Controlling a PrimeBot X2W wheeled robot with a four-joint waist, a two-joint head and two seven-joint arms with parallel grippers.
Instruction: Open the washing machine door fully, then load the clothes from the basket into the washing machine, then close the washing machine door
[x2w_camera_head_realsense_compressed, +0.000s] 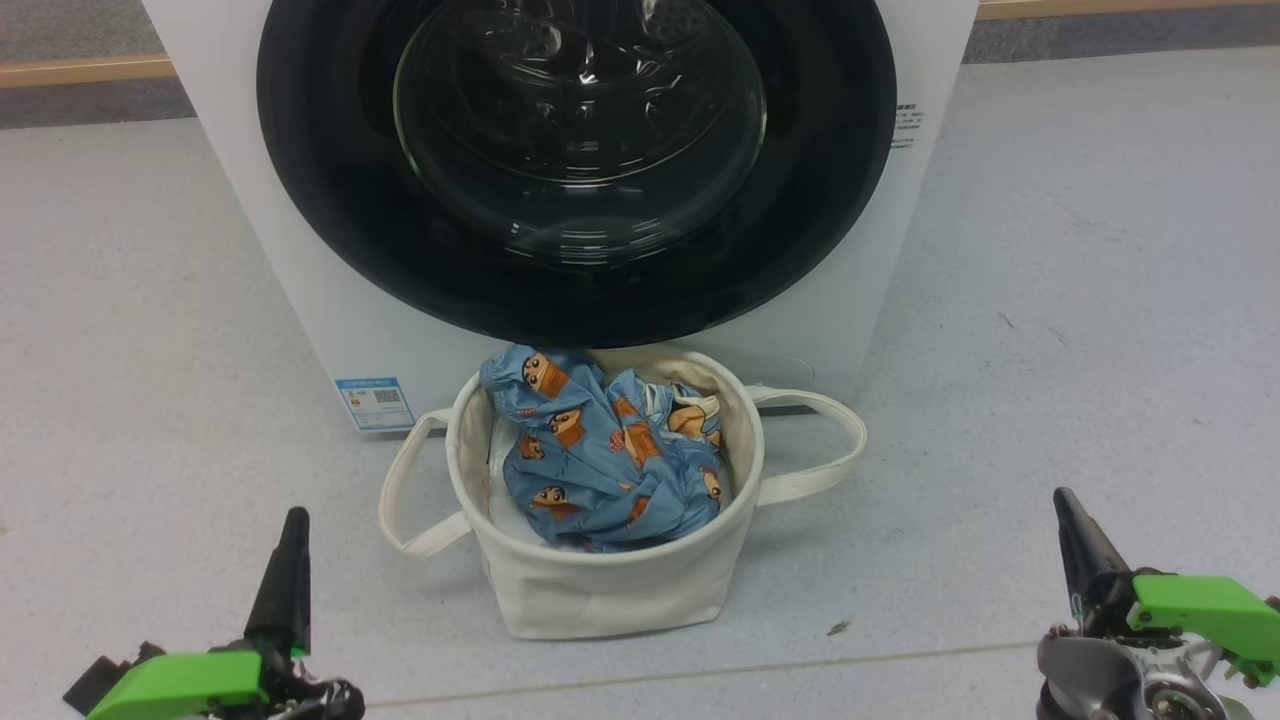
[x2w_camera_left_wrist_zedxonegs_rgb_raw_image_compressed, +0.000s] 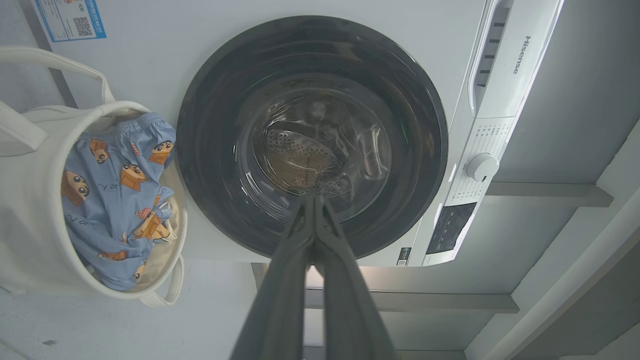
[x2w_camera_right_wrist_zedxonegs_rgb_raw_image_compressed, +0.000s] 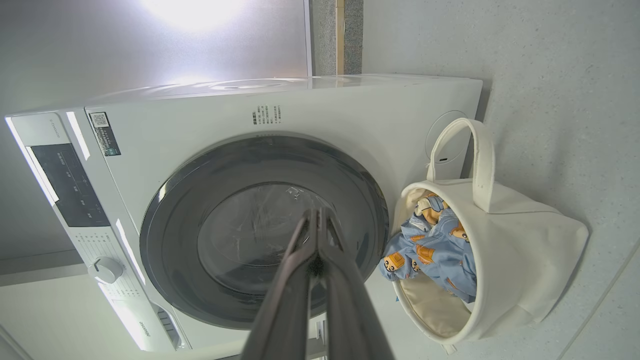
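Right behind the basket, the washing machine door is shut flat on the washing machine, so the first step is not yet done. The clothes lie heaped in the basket, and the heap rises a little over its back rim, near the lower edge of the door. This is your main risk, I think: when the door swings out above the basket, its rim may brush the heap or push the soft tub. I cannot tell on which side the door is hinged. The strap handles loop out in the air at both sides of the basket, and a thin finger can catch in them. The left gripper and the right gripper are both clenched on nothing, in front of the basket and well apart from it. Beside the basket, the floor gives you open room to both sides.
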